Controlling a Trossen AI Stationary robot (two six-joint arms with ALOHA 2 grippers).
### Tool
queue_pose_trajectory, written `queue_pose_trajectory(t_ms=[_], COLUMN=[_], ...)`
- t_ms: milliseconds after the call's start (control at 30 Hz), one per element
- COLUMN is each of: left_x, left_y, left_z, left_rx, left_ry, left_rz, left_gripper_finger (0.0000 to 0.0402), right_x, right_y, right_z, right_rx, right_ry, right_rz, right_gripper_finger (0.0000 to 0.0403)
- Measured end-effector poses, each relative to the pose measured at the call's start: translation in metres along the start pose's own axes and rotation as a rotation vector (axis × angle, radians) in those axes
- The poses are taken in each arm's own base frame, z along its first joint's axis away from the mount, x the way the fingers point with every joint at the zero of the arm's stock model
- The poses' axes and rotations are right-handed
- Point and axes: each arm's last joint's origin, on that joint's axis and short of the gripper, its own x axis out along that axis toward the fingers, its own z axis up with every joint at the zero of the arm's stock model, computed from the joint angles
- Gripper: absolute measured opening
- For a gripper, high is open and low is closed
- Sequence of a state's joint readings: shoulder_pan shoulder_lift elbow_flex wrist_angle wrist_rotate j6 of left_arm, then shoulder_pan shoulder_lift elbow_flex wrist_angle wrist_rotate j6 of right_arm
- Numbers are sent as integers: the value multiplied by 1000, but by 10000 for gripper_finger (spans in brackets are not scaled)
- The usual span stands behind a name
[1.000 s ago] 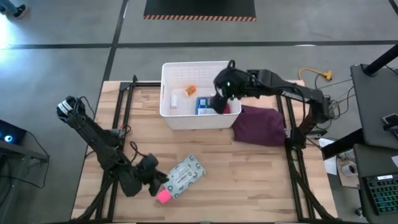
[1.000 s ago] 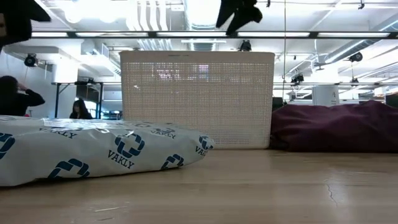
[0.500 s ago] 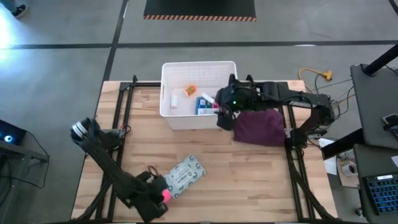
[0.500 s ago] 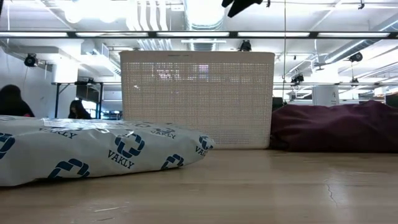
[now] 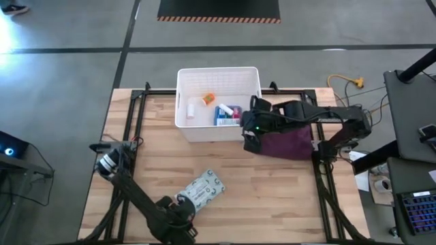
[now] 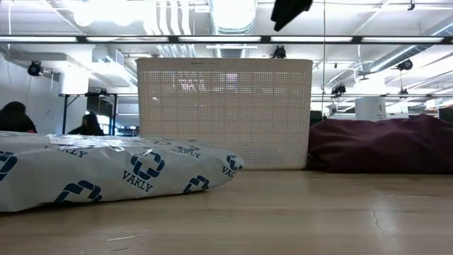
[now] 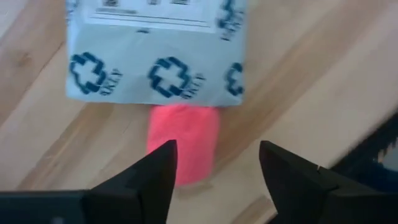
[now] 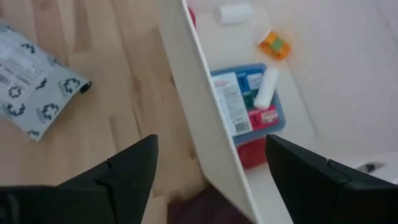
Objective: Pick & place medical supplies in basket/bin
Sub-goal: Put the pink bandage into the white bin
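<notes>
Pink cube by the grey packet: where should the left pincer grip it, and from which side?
Judging by the left wrist view, come straight down from above: the pink cube lies on the table, touching the packet on one face. Grip the two free side faces that the open left pincer has yet to straddle; the packet blocks the other pair.

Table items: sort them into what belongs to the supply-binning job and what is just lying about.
Job:
white bin
blue first-aid box
grey-green packet
pink cube
orange item
white roll
left gripper, open over the cube
right gripper, open

Lying about:
maroon cloth
</notes>
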State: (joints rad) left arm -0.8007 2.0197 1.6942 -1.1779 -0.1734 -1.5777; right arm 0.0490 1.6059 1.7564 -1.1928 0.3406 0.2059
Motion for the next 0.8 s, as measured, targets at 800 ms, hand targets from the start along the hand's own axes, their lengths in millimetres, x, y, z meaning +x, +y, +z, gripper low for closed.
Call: queue_pose_trajectory(t_ms=[800], left_x=[20], left_y=[8], left_z=[-7], left_rx=[136], left_ry=[37], left_rz=[-12], left_gripper_finger=[268], right_x=[-24], right_y=[-12], right_z=[-58], right_rx=[245], right_ry=[-4], right_rz=[17], right_gripper_finger=[274])
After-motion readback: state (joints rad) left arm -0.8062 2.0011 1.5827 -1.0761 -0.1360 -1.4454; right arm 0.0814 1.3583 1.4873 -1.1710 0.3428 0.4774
